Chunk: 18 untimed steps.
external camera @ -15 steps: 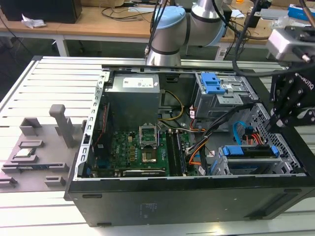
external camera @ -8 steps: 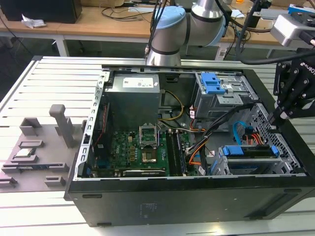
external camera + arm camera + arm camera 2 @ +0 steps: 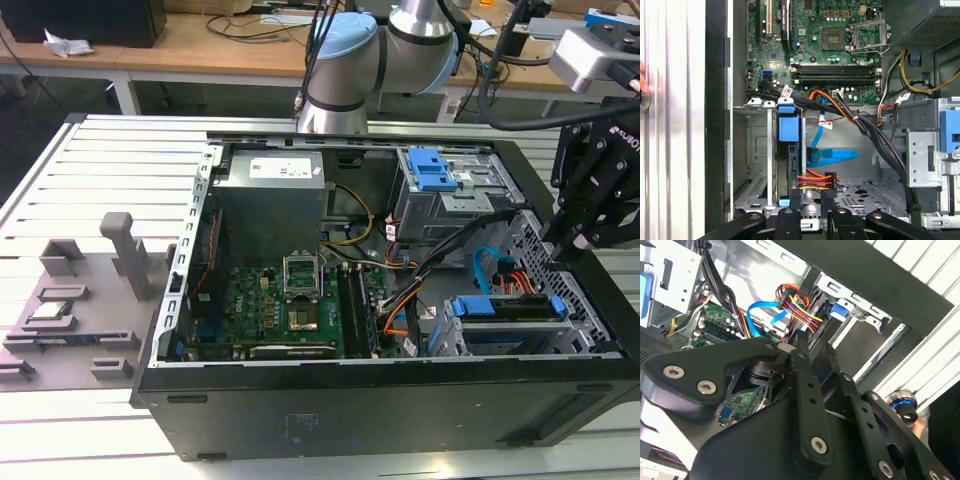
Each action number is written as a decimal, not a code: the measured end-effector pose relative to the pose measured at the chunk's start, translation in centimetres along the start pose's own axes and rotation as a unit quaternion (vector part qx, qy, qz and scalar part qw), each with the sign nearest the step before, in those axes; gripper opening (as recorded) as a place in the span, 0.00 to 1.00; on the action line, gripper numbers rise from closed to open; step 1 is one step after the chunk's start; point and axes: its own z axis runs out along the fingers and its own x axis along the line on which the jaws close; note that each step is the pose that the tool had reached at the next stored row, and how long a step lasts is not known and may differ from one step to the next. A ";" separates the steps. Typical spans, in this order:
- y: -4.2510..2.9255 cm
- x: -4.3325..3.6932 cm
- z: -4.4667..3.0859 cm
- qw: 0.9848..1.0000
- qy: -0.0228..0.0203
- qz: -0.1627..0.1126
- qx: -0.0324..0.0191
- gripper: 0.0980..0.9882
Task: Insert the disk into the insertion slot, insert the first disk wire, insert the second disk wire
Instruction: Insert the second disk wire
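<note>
Jaws hang beside the blue-framed disk (image 3: 792, 160), red-yellow wires (image 3: 815, 182) meeting it

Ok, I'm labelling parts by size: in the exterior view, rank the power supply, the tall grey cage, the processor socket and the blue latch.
Largest: the power supply
Next: the tall grey cage
The processor socket and blue latch look alike, so unranked.

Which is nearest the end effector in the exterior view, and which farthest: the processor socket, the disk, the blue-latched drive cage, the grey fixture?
1. disk: at the exterior view's right, just beneath the end effector.
2. blue-latched drive cage: rear, right of centre.
3. processor socket: centre.
4. grey fixture: far on the exterior view's left.
</note>
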 end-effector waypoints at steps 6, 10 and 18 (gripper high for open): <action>2.60 -0.45 1.70 1.000 0.001 0.000 0.000 0.23; 3.66 -0.51 2.62 1.000 0.006 0.000 0.000 0.23; 3.73 -0.51 2.70 1.000 0.008 0.000 0.000 0.21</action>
